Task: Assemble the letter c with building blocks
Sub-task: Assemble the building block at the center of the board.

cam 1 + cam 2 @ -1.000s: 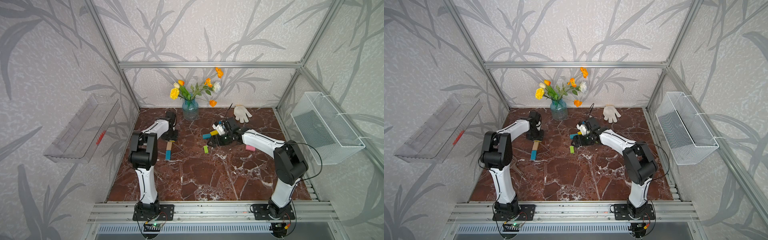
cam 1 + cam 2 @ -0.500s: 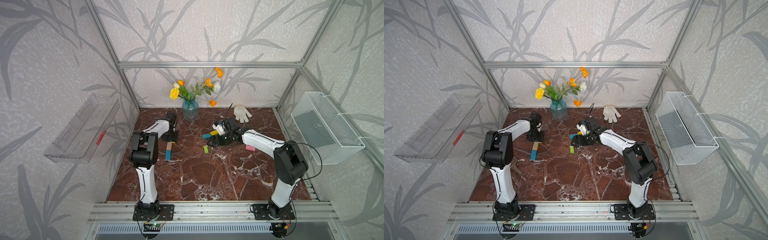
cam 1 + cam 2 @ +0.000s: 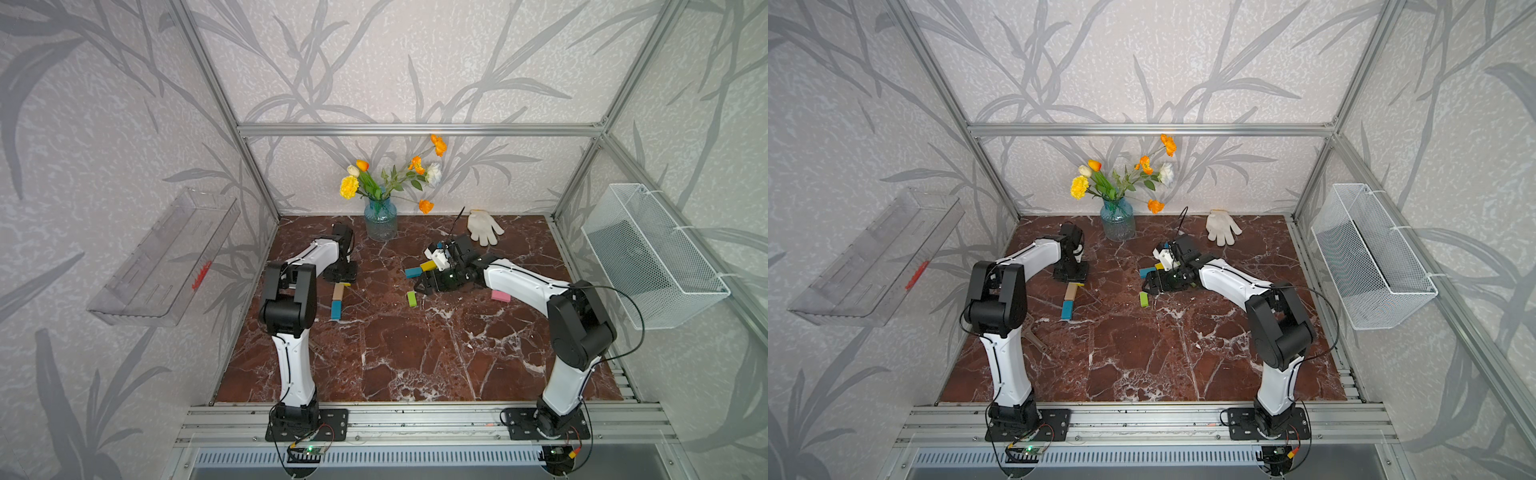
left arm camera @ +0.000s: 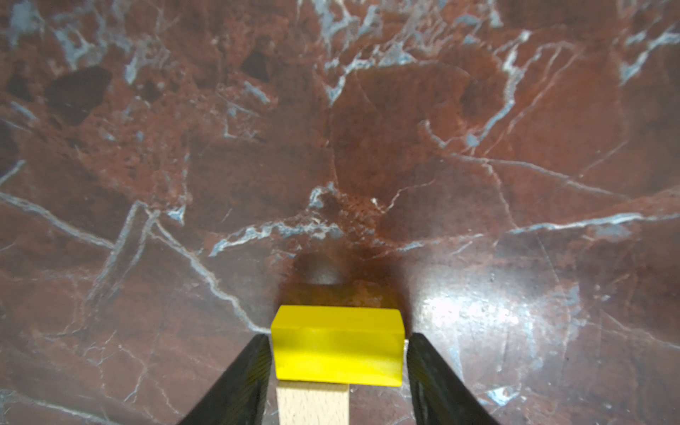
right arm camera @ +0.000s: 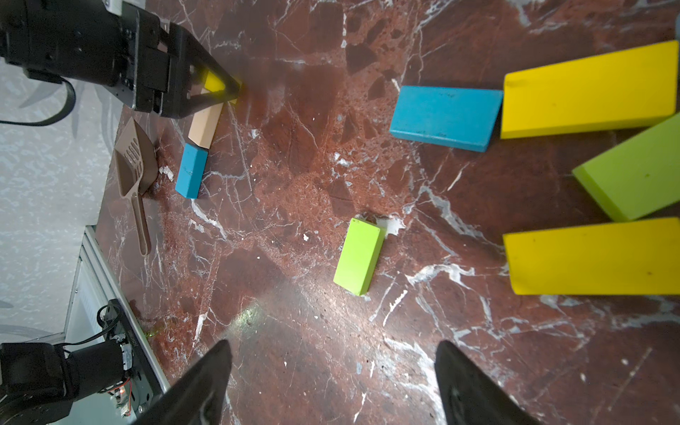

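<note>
My left gripper stands low over the marble with a yellow block between its fingers. The fingers sit just off the block's ends, with a thin gap on one side. The yellow block lies crosswise at the end of a tan block, which lies end to end with a blue block. My right gripper is open and empty above bare marble, near a small green block. A teal block, two yellow blocks and another green block lie beyond it. A pink block lies beside the right arm.
A blue vase of flowers and a white glove sit at the back. A brown scoop lies by the left arm's base side. A wire basket hangs on the right wall and a clear tray on the left wall.
The left jaws have eased slightly wider around the yellow block. Both arms and the other blocks stand where they were.
</note>
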You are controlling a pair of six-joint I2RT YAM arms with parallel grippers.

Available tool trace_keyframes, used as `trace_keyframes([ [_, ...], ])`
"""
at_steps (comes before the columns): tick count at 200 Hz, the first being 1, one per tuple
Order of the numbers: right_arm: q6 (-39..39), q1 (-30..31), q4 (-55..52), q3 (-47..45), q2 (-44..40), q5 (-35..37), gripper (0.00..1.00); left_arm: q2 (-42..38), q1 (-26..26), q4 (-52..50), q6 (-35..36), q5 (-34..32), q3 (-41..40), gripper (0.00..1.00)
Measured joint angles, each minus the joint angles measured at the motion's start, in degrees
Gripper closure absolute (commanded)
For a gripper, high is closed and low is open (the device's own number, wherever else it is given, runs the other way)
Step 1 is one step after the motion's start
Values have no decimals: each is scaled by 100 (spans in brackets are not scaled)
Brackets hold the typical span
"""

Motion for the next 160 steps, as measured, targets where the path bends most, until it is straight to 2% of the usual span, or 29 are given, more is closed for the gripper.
trace_keyframes([
  [45, 0, 9, -114, -2, -7, 243, 18, -273, 0, -4, -31, 136, 0, 37],
  [93, 15, 151, -538, 13, -136, 693, 21, -1064, -116, -225, -411, 407, -17, 41],
  [133, 227, 192, -1123, 98, -219, 1014, 21, -1541, -568, -748, -1080, 507, -59, 41],
  [160, 490, -13, -1344, -90, -507, 1040, 21, -1663, -1038, -1021, -1635, 551, -186, 41],
])
